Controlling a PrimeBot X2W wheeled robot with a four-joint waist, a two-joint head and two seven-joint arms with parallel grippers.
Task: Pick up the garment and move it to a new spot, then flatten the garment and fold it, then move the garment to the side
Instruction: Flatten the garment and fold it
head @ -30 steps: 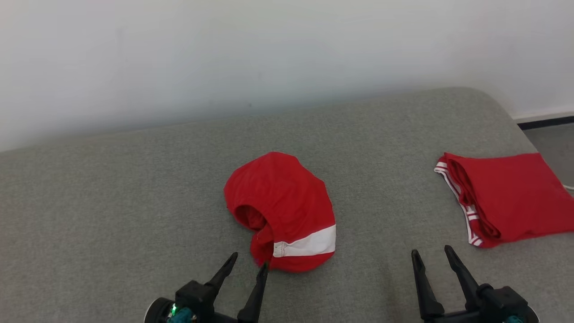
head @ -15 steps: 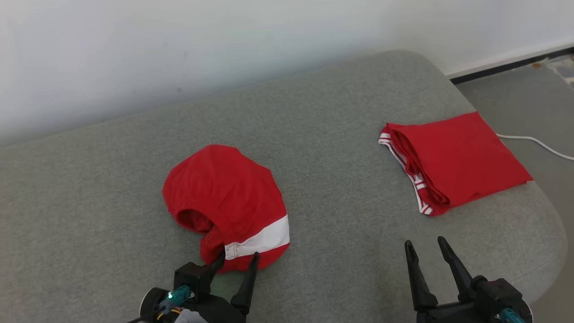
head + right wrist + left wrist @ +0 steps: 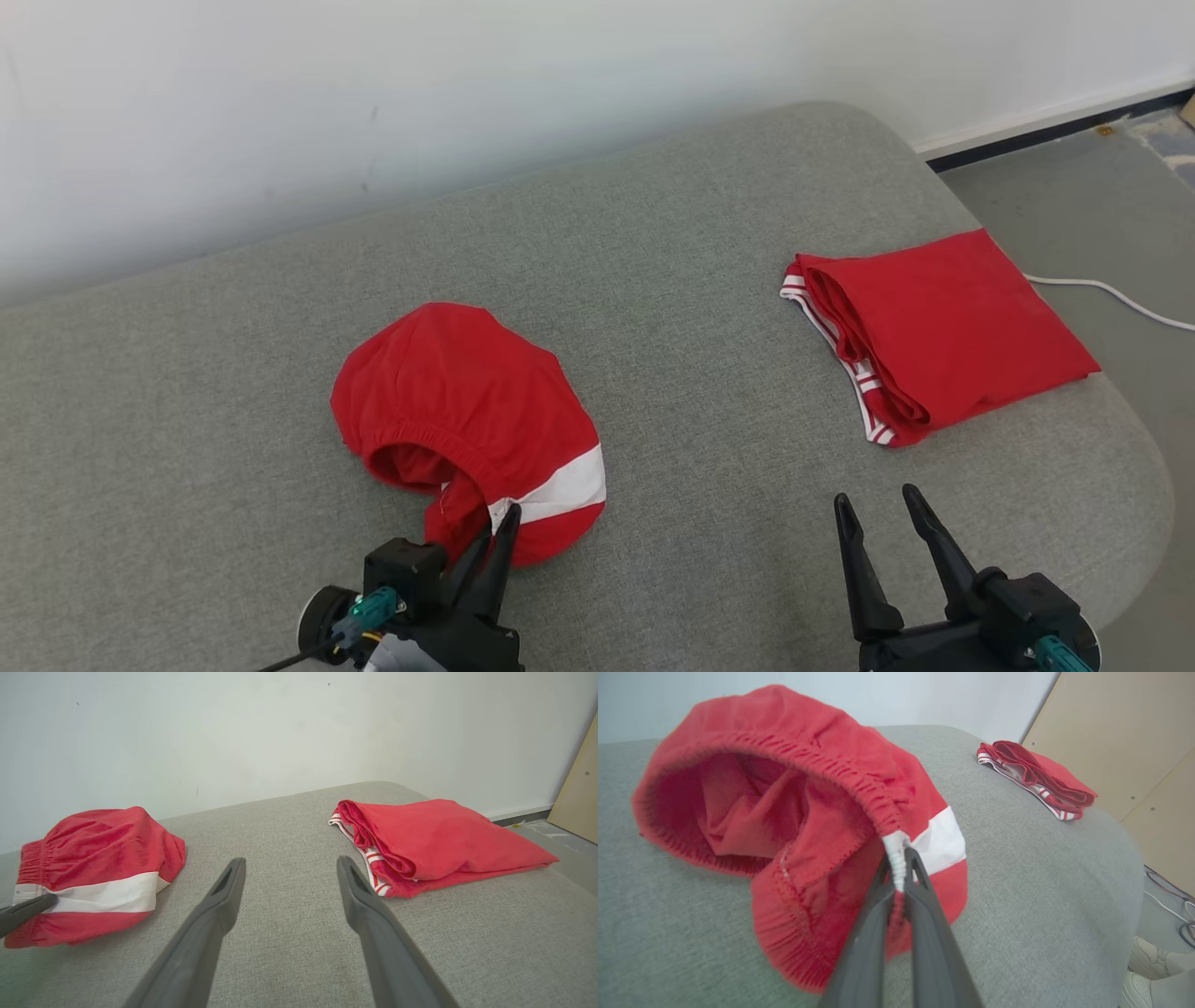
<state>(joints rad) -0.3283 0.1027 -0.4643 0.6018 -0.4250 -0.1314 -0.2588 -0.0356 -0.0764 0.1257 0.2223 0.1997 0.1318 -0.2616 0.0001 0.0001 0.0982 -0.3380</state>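
The garment (image 3: 467, 411) is a pair of red shorts with a white stripe, lying crumpled on the grey cushion (image 3: 700, 280), left of centre. Its elastic waistband opening faces me (image 3: 738, 807). My left gripper (image 3: 499, 527) is shut on the near waistband edge, where the red meets the white stripe (image 3: 899, 856). My right gripper (image 3: 878, 497) hovers open over bare cushion to the right, with nothing between its fingers (image 3: 289, 861). In the right wrist view the garment (image 3: 103, 858) lies at the left, with a left finger (image 3: 28, 907) touching its stripe.
A second red garment (image 3: 943, 327), folded, with white trim, lies near the cushion's right edge. Beyond that edge is the floor with a white cable (image 3: 1120, 299). A white wall runs behind. A wooden panel (image 3: 1134, 742) and a white shoe (image 3: 1148, 956) are at the right.
The head camera swung right, shifting the whole picture. My left gripper moved forward onto the garment's near edge and shut on the waistband. The right gripper stayed open.
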